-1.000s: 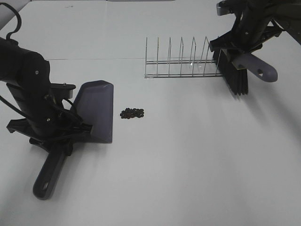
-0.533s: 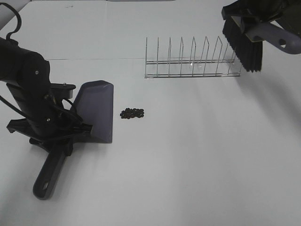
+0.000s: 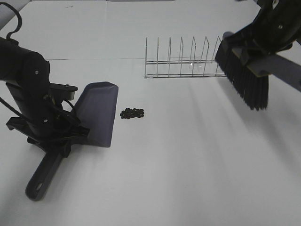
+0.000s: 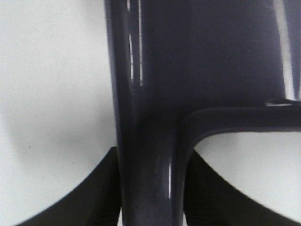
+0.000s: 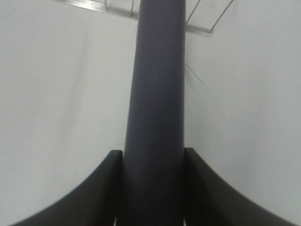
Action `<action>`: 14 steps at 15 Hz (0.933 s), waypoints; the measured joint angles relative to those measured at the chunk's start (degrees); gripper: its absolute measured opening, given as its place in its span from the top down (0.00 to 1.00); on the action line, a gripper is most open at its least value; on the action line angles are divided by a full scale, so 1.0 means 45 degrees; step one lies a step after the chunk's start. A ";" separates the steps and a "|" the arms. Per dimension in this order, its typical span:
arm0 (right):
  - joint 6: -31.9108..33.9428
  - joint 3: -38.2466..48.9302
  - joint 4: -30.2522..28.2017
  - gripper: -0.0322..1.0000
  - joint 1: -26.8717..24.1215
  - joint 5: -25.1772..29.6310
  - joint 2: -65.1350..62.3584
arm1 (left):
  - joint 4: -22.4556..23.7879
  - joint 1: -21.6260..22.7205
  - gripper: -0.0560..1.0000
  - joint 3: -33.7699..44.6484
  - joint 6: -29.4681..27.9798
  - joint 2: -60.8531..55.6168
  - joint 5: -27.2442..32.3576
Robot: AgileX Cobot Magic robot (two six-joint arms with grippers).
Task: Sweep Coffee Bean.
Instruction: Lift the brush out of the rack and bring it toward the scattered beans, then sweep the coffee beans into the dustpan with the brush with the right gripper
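A small heap of dark coffee beans (image 3: 132,113) lies on the white table, just right of the dustpan's front edge. My left gripper (image 3: 54,136) is shut on the handle of the dark grey dustpan (image 3: 96,113), whose pan rests on the table; the handle fills the left wrist view (image 4: 150,155) between the fingers. My right gripper (image 3: 277,28) is shut on the grey brush handle (image 5: 157,117) and holds the brush (image 3: 242,77), black bristles down, above the table at the right, well away from the beans.
A wire rack (image 3: 183,63) with several upright dividers stands behind the beans, beside the brush; part of it shows in the right wrist view (image 5: 117,7). A table seam runs across at the back.
The right arm lifted the brush up from the rack's right end, then brought it down and forward to the right of the rack. The dustpan shifted slightly, its handle swinging a little to the left.
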 joint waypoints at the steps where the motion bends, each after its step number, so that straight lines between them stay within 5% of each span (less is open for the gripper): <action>1: 0.0344 0.0433 -0.0535 0.61 0.0547 0.0115 0.0127 | 0.0166 0.0000 0.64 0.0000 0.0000 0.0000 0.0267; 7: 0.4927 0.0446 -0.5513 0.61 0.3552 0.0306 0.2508 | 0.1184 -0.0369 0.64 -0.0064 -0.0624 0.0140 0.1311; 10: 0.5182 -0.0446 -0.5309 0.61 0.4444 0.0255 0.3845 | 0.1222 -0.0446 0.64 -0.0586 -0.0624 0.0700 0.2037; 14: 0.4393 -0.1757 -0.3209 0.61 0.4953 -0.0649 0.4915 | 0.1184 -0.0446 0.64 -0.0802 -0.0458 0.0840 0.2279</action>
